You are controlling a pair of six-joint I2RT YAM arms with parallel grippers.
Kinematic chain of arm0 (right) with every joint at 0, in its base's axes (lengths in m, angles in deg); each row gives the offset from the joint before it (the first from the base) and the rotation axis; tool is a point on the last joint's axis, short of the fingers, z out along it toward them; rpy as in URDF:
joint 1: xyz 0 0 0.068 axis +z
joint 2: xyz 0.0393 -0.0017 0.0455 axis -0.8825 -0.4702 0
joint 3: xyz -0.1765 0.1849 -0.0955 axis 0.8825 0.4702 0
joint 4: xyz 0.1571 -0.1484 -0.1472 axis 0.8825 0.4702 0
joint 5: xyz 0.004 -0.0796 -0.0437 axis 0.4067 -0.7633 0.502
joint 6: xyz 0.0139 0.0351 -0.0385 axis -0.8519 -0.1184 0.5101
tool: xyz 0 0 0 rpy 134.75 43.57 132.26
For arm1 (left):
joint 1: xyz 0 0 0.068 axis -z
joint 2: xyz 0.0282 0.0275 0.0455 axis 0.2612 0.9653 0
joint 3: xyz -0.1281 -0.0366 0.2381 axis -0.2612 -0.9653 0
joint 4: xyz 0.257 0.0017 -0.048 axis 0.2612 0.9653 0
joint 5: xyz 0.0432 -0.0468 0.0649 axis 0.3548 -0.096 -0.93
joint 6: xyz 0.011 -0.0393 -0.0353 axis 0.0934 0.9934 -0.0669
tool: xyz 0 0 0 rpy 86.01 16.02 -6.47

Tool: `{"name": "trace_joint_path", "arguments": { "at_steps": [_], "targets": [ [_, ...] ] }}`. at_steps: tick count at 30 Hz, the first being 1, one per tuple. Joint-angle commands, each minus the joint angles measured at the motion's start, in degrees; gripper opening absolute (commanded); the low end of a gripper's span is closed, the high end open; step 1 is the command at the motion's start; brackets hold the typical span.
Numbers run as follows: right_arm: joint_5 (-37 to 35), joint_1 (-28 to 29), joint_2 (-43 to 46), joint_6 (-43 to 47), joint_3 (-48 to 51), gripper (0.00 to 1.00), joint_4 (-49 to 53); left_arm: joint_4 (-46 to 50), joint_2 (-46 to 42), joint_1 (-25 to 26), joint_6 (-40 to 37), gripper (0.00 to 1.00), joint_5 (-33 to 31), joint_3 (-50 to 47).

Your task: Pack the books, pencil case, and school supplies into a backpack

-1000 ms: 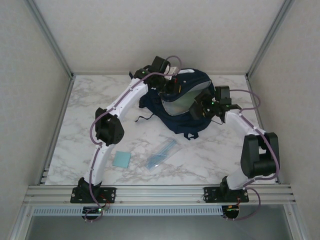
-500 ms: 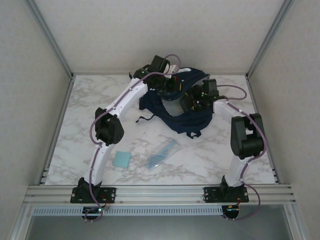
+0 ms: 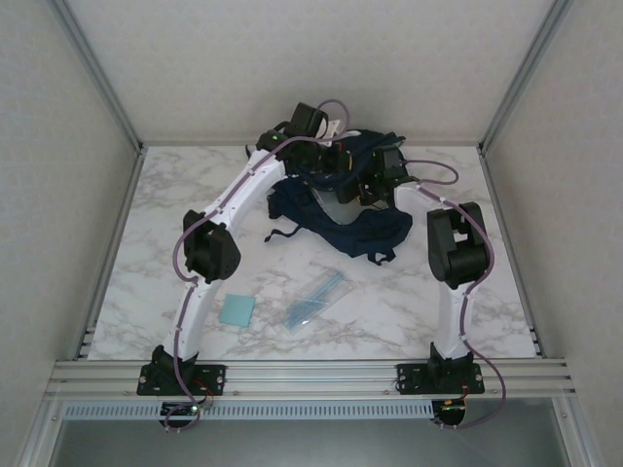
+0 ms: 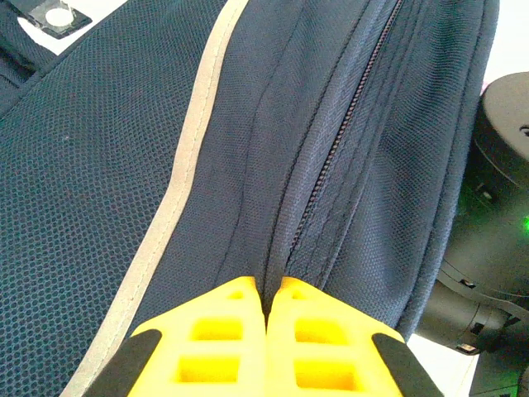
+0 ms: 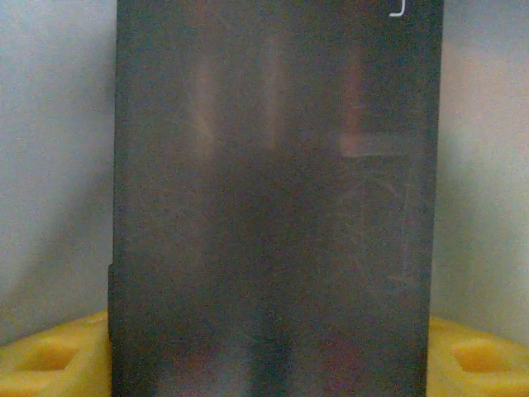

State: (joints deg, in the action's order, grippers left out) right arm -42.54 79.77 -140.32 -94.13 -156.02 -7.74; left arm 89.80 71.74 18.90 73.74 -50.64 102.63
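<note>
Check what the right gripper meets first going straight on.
The right gripper is shut on the pencil case, which leads. From above it sits at the mouth of the backpack, so probably its pale inside; depth unclear.

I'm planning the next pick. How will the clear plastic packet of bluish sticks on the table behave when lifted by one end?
The clear plastic packet of bluish sticks lies thin and flat on the marble table, so it is probably light. Its clear film may be slippery and could sag. The sticks run lengthwise, likely lending some stiffness.
</note>
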Motion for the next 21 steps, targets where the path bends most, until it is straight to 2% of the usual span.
{"name": "trace_joint_path", "arguments": {
  "at_steps": [1, 7, 21],
  "targets": [
    [3.4, 2.7, -2.3, -0.6, -2.8, 0.59, -1.2, -1.8, -0.9, 0.4, -0.2, 0.00, 2.5, 2.7],
    [4.1, 2.6, 0.5, 3.9, -1.0, 0.99, 1.8, -1.6, -0.4, -0.6, 0.2, 0.00, 2.0, 2.7],
    [1.1, 2.3, 18.5, 27.7, 6.1, 0.99, 21.4, 0.5, -0.8, -1.7, -2.0, 0.00, -1.5, 0.5]
  ]
}}
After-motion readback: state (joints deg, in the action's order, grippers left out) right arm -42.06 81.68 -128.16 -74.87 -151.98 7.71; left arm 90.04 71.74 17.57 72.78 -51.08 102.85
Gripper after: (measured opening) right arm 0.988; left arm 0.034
